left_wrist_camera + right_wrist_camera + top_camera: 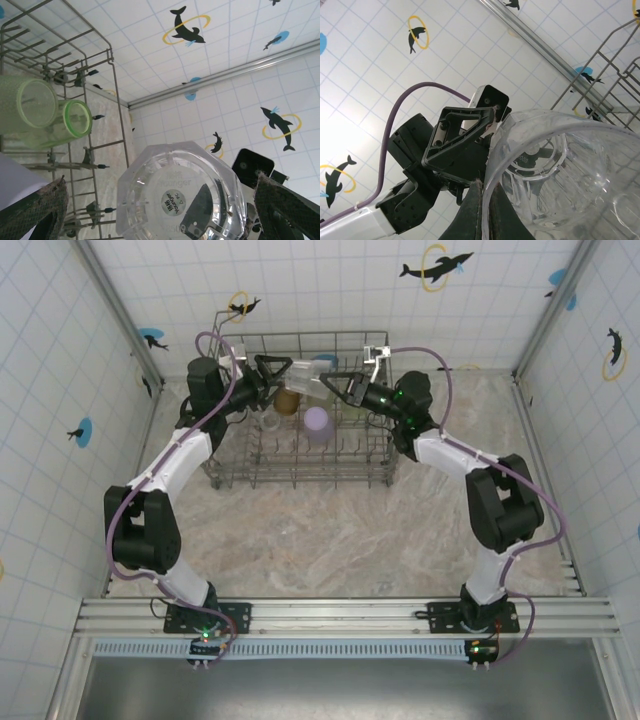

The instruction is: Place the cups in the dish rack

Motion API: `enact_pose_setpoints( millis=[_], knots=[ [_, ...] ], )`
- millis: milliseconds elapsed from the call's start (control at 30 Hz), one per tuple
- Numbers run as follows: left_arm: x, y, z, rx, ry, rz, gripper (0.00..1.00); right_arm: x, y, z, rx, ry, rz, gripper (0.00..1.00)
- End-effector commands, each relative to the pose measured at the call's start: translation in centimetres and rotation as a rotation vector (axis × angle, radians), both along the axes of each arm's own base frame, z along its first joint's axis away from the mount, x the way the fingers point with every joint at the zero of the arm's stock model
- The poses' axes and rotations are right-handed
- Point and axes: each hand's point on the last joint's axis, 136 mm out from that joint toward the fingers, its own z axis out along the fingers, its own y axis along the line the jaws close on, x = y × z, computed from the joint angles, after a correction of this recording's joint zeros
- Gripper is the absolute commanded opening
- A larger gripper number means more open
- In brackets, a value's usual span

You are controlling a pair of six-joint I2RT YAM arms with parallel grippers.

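Observation:
The dish rack (pixel 300 480) stands at the back of the table, and both arms reach over it. My right gripper (pixel 343 386) (pixel 485 189) is shut on the rim of a clear cup (pixel 310 380) (pixel 560 165) held above the rack. My left gripper (pixel 271 370) (pixel 160 212) is open, with its fingers (pixel 35 210) on either side of that clear cup's base (pixel 182 195) and a gap on both sides. Inside the rack are an amber cup (pixel 287 401), a lilac cup (pixel 317 423) and two pale green cups (pixel 30 105) (pixel 75 120) standing upside down.
Rack wires (pixel 107 50) (pixel 615 45) rise close beside both grippers, with upright tines (pixel 95 165) below the held cup. Tiled walls (pixel 330 290) enclose the table on three sides. Another clear cup (pixel 268 420) sits at the rack's left side.

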Motion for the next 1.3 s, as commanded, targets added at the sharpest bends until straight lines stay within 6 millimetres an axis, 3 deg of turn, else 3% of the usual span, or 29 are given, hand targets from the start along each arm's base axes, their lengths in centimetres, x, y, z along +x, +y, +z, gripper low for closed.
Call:
enact_pose_setpoints(
  millis=[0, 133, 300, 567, 867, 1067, 1267],
  knots=[
    [-0.4, -0.3, 0.9, -0.031, -0.029, -0.032, 0.98, -0.7, 0.2, 4.3, 0.106, -0.126, 0.025, 0.00],
    [-0.5, -0.6, 0.8, -0.040, -0.026, -0.047, 0.97, -0.6, 1.1, 4.2, 0.111, -0.122, 0.045, 0.00],
    [-0.7, -1.2, 0.8, -0.048, -0.022, -0.088, 0.88, -0.5, 1.6, 3.9, 0.098, -0.127, 0.073, 0.00],
    [-0.9, -2.1, 0.6, -0.026, -0.017, -0.196, 0.88, -0.3, 1.8, 2.6, 0.045, -0.125, 0.155, 0.00],
    [-0.9, -1.4, 0.3, -0.002, -0.018, -0.258, 0.88, 0.4, 0.5, 1.5, 0.012, -0.110, 0.146, 0.00],
    [-1.3, -1.3, -0.1, -0.005, -0.009, -0.293, 0.76, 0.7, -0.3, 1.4, 0.024, -0.105, 0.128, 0.00],
    [-1.5, -1.4, -0.1, -0.011, -0.015, -0.312, 0.75, 0.5, 0.1, 1.5, 0.035, -0.102, 0.147, 0.00]
  ],
)
